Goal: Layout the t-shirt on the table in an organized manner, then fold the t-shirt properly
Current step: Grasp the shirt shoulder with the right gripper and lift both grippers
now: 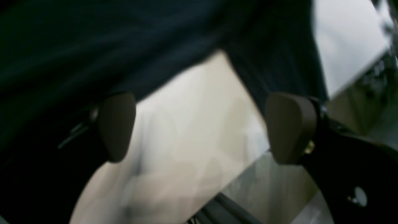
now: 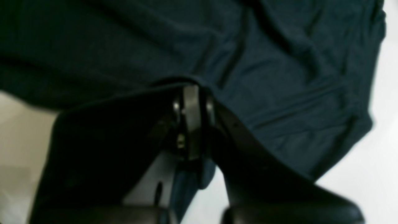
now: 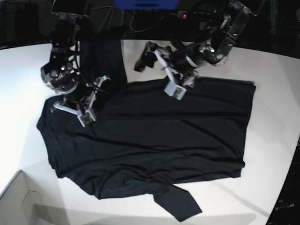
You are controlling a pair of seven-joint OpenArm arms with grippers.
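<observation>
The black t-shirt [image 3: 159, 136] lies spread over most of the white table [image 3: 276, 122], rumpled, with one sleeve [image 3: 180, 206] at the front and a strip of cloth [image 3: 105, 56] running toward the back. My right gripper [image 3: 103, 82] is at the shirt's back left part. In the right wrist view my right gripper [image 2: 191, 93] is shut, with a fold of the t-shirt [image 2: 295, 77] pinched at its tips. My left gripper [image 3: 145, 56] hangs open over the shirt's back edge. In the left wrist view my left gripper [image 1: 203, 124] holds nothing, and the t-shirt [image 1: 124, 46] lies just beyond its brown pads [image 1: 116, 124].
A white cardboard box corner [image 3: 18, 201] sits at the front left. Cables and a blue object [image 3: 145, 3] lie behind the table. The table's curved edge [image 3: 293, 154] runs down the right side, and the floor [image 1: 273, 186] shows past it in the left wrist view.
</observation>
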